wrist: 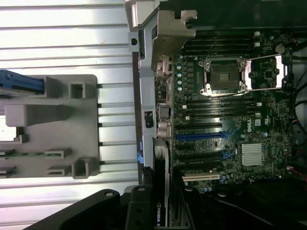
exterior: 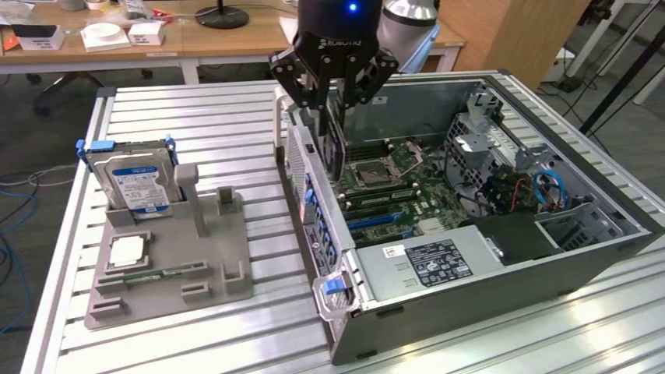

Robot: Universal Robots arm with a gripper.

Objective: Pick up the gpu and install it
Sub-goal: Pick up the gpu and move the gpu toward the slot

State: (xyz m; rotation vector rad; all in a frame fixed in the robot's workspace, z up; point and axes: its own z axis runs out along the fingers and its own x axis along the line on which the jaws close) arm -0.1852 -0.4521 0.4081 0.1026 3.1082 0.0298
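My gripper [exterior: 332, 100] hangs over the open computer case [exterior: 582, 257], just inside its wall on the exterior view's left. It is shut on the gpu [exterior: 335, 148], a thin dark card held on edge and hanging straight down from the fingers. The card's lower edge is above the motherboard [exterior: 400, 195], near the processor socket [exterior: 371, 173], and looks apart from the board. In the wrist view the gpu [wrist: 162, 177] runs edge-on from my gripper [wrist: 161, 213] along the case wall. The blue expansion slots [wrist: 201, 136] lie beside it.
A grey parts holder [exterior: 171, 269] stands on the slatted metal table [exterior: 208, 117] at the exterior view's left. It carries an upright silver hard drive [exterior: 130, 178], a processor chip [exterior: 127, 249] and a green memory stick [exterior: 156, 274]. A power supply [exterior: 437, 261] fills the case's near end.
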